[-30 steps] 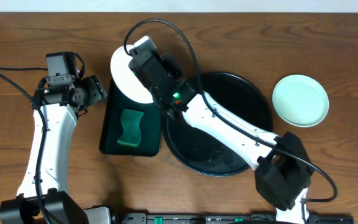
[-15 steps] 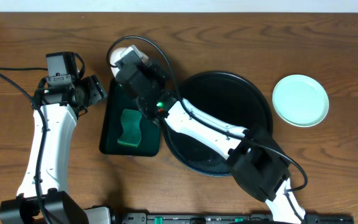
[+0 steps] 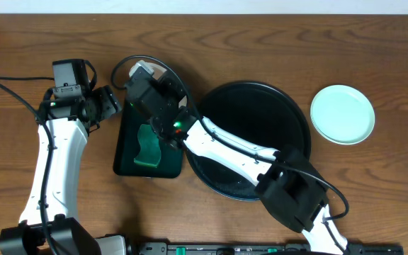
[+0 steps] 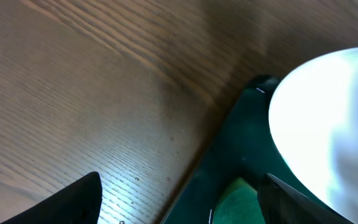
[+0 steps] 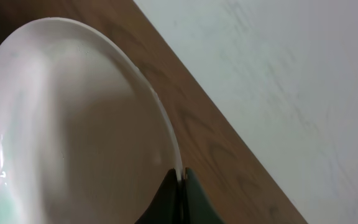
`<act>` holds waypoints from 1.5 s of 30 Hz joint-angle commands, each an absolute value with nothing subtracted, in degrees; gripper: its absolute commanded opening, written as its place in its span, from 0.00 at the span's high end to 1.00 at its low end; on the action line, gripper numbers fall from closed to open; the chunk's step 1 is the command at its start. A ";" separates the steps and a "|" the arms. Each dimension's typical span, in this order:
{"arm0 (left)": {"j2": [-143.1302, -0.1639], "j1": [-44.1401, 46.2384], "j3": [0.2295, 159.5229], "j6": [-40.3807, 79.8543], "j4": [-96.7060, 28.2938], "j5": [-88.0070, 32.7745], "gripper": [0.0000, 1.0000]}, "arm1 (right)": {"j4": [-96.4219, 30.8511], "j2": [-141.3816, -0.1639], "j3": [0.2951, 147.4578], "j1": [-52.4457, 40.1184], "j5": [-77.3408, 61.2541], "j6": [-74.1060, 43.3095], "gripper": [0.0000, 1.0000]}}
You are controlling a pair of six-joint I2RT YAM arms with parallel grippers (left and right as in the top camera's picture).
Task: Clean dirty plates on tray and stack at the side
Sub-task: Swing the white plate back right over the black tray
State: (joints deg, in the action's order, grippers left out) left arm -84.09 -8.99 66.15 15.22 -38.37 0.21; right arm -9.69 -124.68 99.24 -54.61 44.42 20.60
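Right jaws pinch the white plate [image 5: 73, 124] by its rim over the green tray [image 3: 125, 159], nine o'clock of the bare black tray [image 3: 292, 113]; left jaws gape empty. Mint plate [image 3: 342, 114] sits at three o'clock; stacking remains.

Robot lab setup: cabled arms [image 3: 52, 152] on wooden table [image 3: 13, 49].
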 commanded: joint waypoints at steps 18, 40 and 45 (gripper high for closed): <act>-83.79 -9.26 66.94 15.75 -38.37 0.71 0.20 | -17.63 -125.64 100.03 -55.09 44.29 5.87 0.99; -83.79 -9.26 66.94 15.75 -38.37 0.71 0.20 | -24.10 -118.39 100.05 -45.39 23.29 -18.22 0.99; -83.79 -9.26 66.94 15.75 -38.37 0.71 0.20 | -28.71 -117.62 100.03 -42.22 15.22 -25.54 0.99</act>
